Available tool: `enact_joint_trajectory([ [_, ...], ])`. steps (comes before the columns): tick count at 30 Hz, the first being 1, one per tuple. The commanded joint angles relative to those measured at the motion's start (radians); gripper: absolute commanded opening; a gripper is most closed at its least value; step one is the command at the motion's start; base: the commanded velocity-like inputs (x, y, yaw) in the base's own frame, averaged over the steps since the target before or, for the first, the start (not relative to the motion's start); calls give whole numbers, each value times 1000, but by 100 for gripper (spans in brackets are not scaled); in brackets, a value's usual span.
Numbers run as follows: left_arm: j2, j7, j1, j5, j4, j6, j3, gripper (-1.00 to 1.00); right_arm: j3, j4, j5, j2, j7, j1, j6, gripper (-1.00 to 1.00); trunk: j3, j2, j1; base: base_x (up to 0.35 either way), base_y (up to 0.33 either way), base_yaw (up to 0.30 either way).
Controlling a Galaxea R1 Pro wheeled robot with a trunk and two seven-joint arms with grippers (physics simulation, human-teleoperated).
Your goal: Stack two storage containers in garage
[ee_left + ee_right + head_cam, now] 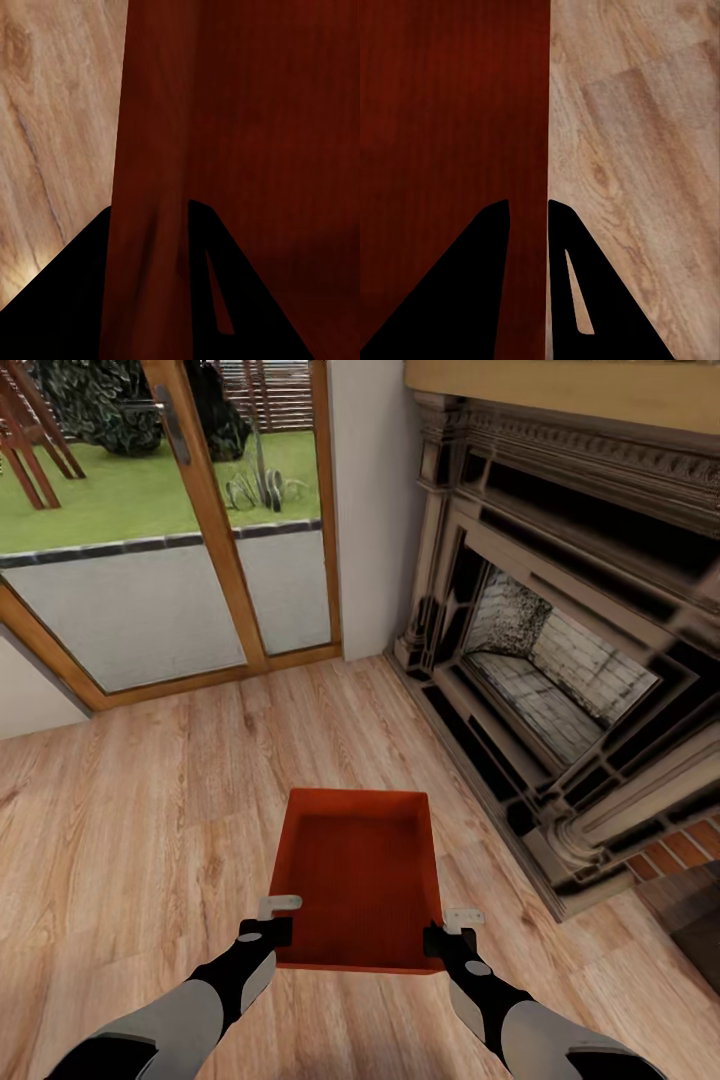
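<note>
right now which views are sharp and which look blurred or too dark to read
Head view: evenly lit and readable, but the fireplace is smeared with jagged edges. Left wrist view: the container wall blurs into streaks between black, featureless fingers. Right wrist view: crisp wood floor; the container wall is dark red with little detail.

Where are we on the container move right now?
Early. One storage container is held by both grippers, left gripper and right gripper each clamped on a side wall, over the light wood floor beside the fireplace. Remaining: carry it to the garage, fetch the second, stack them.
</note>
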Motion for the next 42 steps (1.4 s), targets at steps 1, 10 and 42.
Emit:
enact_joint_trajectory([
  [1,1,22,-1,-14,-4,-10,20,-100,-6,4,11,1,10,0,-1,-100,1,-1,0,0,0,-1],
  [10,1,22,-1,-14,-5,-10,20,-100,-6,6,12,0,9,0,-1,-100,15,-1,0,0,0,0],
  [42,2,22,-1,31,1,-10,20,-100,-7,6,8,-1,9,0,-3,-100,62,-1,0,0,0,0],
])
